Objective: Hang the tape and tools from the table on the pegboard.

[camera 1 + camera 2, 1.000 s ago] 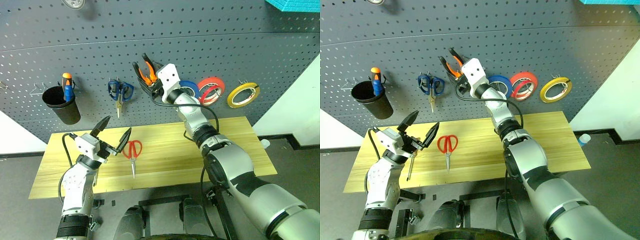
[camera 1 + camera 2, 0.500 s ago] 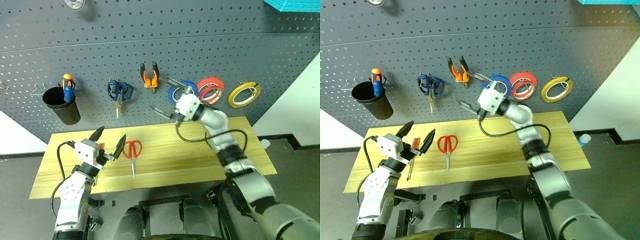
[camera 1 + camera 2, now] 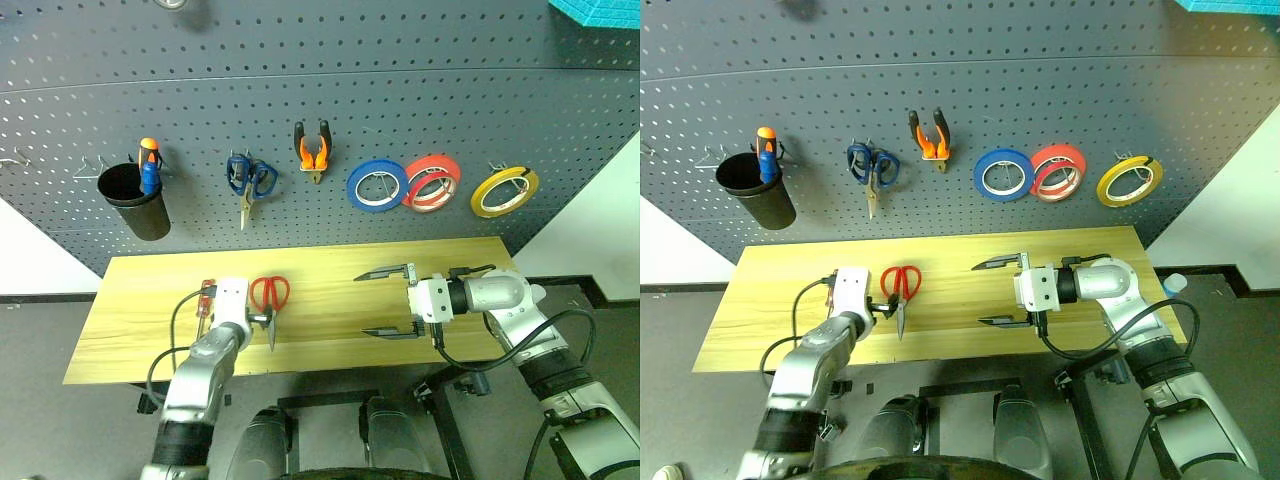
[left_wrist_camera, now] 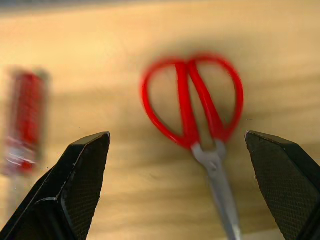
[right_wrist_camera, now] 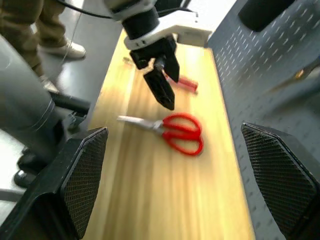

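Note:
The yellow tape [image 3: 504, 191] and the orange-and-black pliers [image 3: 313, 150] hang on hooks of the dark grey pegboard [image 3: 420, 90]. On the wooden table [image 3: 140, 310] lie the red-handled scissors [image 3: 268, 296] and, to their left, the red-handled screwdriver [image 3: 207, 297]. My left gripper [image 3: 240, 316] hovers low over the table, open, with the scissors' handles [image 4: 192, 100] between its fingers and the screwdriver [image 4: 24, 120] beside one finger. My right gripper [image 3: 363, 305] stands open and empty over the table's right half, pointing left at the scissors [image 5: 177, 131].
On the pegboard hang a black cup [image 3: 138, 200] holding an orange-and-blue screwdriver, blue scissors [image 3: 248, 180], a blue roll [image 3: 377, 186] and a red roll [image 3: 432, 182]. A person's legs [image 5: 45, 25] stand beyond the table's left end.
The right gripper left the pliers hanging on the pegboard and drew back down to the table's right half, turning to point left. The left gripper sank and tipped down over the red scissors.

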Tool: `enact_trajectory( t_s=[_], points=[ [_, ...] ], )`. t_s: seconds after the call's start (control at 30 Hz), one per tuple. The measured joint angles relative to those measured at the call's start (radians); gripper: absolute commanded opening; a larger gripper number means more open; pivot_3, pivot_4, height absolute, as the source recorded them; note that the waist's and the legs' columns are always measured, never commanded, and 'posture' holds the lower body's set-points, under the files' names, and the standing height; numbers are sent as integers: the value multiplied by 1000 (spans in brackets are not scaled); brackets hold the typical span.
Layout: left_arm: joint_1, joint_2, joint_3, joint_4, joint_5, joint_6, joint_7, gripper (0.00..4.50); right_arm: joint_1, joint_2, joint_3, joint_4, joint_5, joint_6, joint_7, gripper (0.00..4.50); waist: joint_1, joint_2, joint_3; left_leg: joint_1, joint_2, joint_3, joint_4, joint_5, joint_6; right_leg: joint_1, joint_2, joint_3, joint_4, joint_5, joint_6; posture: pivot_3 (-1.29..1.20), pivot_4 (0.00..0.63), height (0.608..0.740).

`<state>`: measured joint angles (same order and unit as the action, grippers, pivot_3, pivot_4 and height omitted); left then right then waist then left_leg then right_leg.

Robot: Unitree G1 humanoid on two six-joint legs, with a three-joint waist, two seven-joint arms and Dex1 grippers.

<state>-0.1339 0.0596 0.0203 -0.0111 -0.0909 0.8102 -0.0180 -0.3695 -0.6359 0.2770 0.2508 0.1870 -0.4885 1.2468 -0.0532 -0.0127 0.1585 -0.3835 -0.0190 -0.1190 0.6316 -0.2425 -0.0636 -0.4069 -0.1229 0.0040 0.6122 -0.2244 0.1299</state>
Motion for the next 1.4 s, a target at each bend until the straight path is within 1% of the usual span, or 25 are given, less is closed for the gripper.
enact_trajectory(
  t_s=[0.07,0.17,0.3,0.43,0.57,0.67,0.77,0.93,0.97,1.03,1.07,1.4],
  points=[
    [-83,-37,14,81,0,67,38,4500,10,1,-1,14,-3,21,2,4464,8,-1,1,0,0,0,-1,0,0,0,0,0,0,0,1,-104,123,740],
    [-155,-52,18,147,8,114,78,4500,28,2,-5,25,-2,62,7,4464,8,-2,1,-1,0,0,-1,0,0,0,0,0,-1,2,5,-112,119,740],
    [-197,-68,27,219,27,152,120,4500,54,10,-9,47,6,89,18,4464,7,-2,1,-1,0,1,-1,0,0,-1,0,0,-2,1,5,-117,116,740],
    [-229,-107,77,286,26,192,161,4500,54,29,-20,68,10,91,9,4464,8,-2,1,-1,0,1,0,0,-1,0,0,0,-2,1,5,-115,115,740],
    [-264,-118,119,318,14,199,172,4500,55,31,-21,90,8,87,2,4464,8,-2,1,-1,0,1,0,0,-1,0,0,0,-2,1,3,-114,111,740],
    [-290,-133,162,341,10,207,192,3915,55,35,-22,100,2,77,-6,4500,8,-2,1,-1,0,1,0,0,-2,0,0,0,-2,2,5,-115,110,740],
    [-310,-145,205,357,-4,210,206,2874,54,43,-22,108,-2,68,-14,4500,8,-2,1,-1,0,1,0,0,-2,0,0,0,-2,2,5,-117,110,740],
    [-312,-159,229,356,-8,210,219,1112,52,50,-23,110,-8,60,-27,4500,8,-2,1,-1,0,1,0,1,-3,0,0,0,-2,2,5,-118,107,740],
    [-313,-158,229,357,-8,212,219,943,52,51,-25,110,-8,60,-28,4500,8,-2,1,-1,0,1,0,1,-3,0,0,0,-2,2,5,-118,107,740],
    [-314,-158,229,357,-8,213,219,370,51,51,-26,112,-9,59,-33,4500,8,-2,1,-1,0,1,0,1,-3,1,0,0,-2,2,5,-118,108,740],
    [-316,-158,229,357,-8,214,220,260,50,53,-26,113,-9,59,-34,4500,8,-2,1,-1,0,1,0,1,-3,1,0,0,-2,2,5,-118,107,740],
    [-310,-138,193,348,-4,232,213,260,48,63,-26,116,-10,58,-45,4500,7,-2,1,-1,0,1,0,2,-4,0,0,0,-2,2,5,-113,105,740]
  ],
)
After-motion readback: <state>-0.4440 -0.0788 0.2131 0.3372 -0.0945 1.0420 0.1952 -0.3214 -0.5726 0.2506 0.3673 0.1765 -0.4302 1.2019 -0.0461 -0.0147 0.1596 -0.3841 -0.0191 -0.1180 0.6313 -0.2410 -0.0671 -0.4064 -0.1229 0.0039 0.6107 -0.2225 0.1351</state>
